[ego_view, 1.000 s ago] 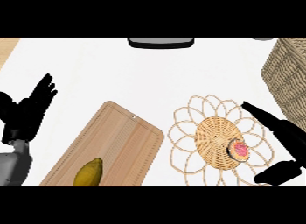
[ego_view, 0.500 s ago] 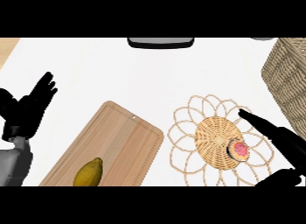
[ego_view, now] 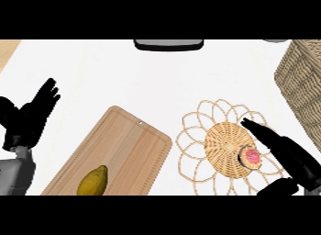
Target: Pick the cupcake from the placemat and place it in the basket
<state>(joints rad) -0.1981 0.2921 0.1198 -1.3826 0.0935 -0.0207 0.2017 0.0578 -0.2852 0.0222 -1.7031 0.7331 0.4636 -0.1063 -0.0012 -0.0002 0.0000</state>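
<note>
At 4 o'clock on the placemat (ego_view: 224,137), the cupcake (ego_view: 250,157) is sitting just beside your right hand (ego_view: 293,159), whose fingers (ego_view: 261,131) are lying straight, gripping nothing; your left hand (ego_view: 28,120) is resting open at 9 o'clock.

White counter (ego_view: 123,78) bears a cutting board (ego_view: 123,147), placemat (ego_view: 221,137) and basket (ego_view: 309,87)

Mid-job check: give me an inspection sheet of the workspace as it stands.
Surface: white counter.
Job's things: cupcake on the placemat, right of its middle; basket at far right, apart from it.
Clutter: board left of the placemat, yellow fruit on its near end.
Hands: left hand open, resting at the left edge; right hand open, beside the cupcake, not curled round it.
Cables: nothing seen.
Surroundings: dark object at the far edge.
</note>
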